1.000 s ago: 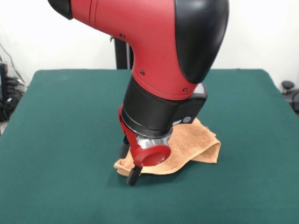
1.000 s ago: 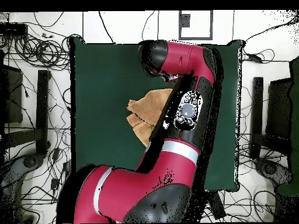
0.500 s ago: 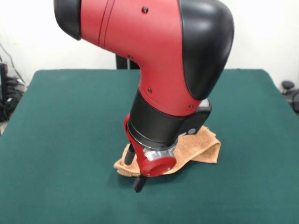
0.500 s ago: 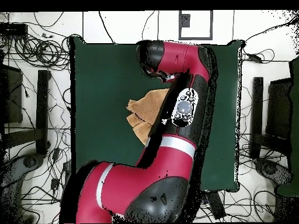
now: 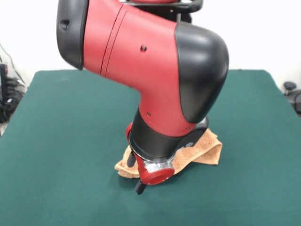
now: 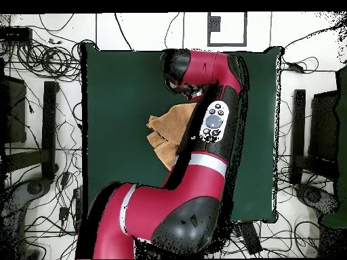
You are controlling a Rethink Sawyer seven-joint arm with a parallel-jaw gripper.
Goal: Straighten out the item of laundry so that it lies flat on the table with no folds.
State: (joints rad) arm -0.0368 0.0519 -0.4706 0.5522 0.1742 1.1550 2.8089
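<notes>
While the towel [image 5: 197, 150] lies bunched on the table [image 5: 61, 141] | hand [image 5: 139, 186] low at its edge, likely to grab | grip unclear

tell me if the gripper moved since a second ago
Yes. In the front view the gripper has shifted toward the near table edge, its tip now lower in the picture, just past the orange-tan towel's front corner.

Around my workspace — floor clutter only

From overhead I see tangled black cables [image 6: 42, 59] strewn over the white floor [image 6: 135, 27] on the picture's left, more cables [image 6: 305, 47] on the right, dark stands [image 6: 50, 128] on either side, and a small dark square frame [image 6: 226, 27] beyond the top edge. The front view shows a white wall [image 5: 263, 33] and a black caster [image 5: 289, 86] — partly cut off.
</notes>
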